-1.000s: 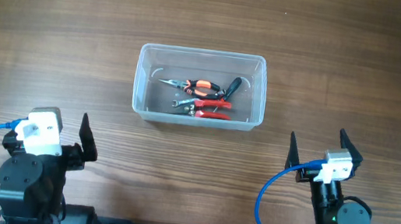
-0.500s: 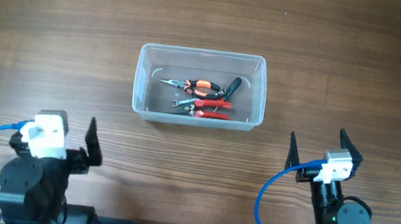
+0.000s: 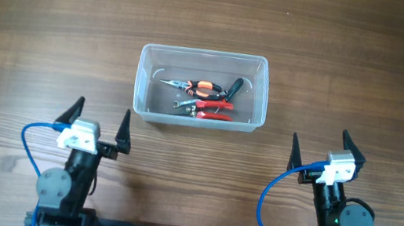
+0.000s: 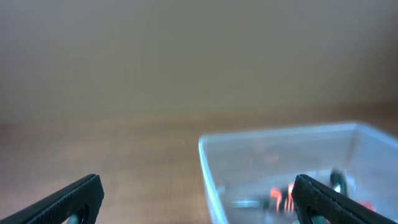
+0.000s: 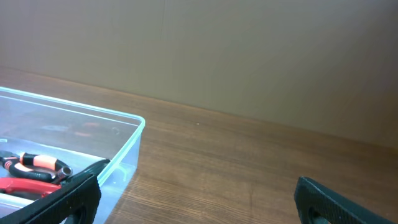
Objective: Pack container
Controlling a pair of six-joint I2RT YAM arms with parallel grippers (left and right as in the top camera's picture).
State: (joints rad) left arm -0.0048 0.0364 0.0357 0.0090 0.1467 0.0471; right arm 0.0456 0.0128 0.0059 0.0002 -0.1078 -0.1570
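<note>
The clear plastic container point(image 3: 143, 81) stands at the table's middle. Inside lie orange-handled pliers point(image 3: 199, 89), red-handled pliers point(image 3: 210, 108) and a black-handled tool point(image 3: 233, 86). My left gripper point(image 3: 98, 120) is open and empty near the front left, below the container's left corner. My right gripper point(image 3: 318, 148) is open and empty at the front right. In the left wrist view the container point(image 4: 208, 163) is blurred ahead to the right, between the open fingers point(image 4: 74, 198). In the right wrist view the container point(image 5: 127, 140) and the pliers point(image 5: 37, 163) sit at the left.
The wooden table point(image 3: 367, 65) surrounds the container. Blue cables loop from each arm base at the front edge point(image 3: 32, 137) point(image 3: 269, 202).
My left arm has swung round and moved right; its gripper now points toward the container with fingers spread. The right arm and the container have not moved.
</note>
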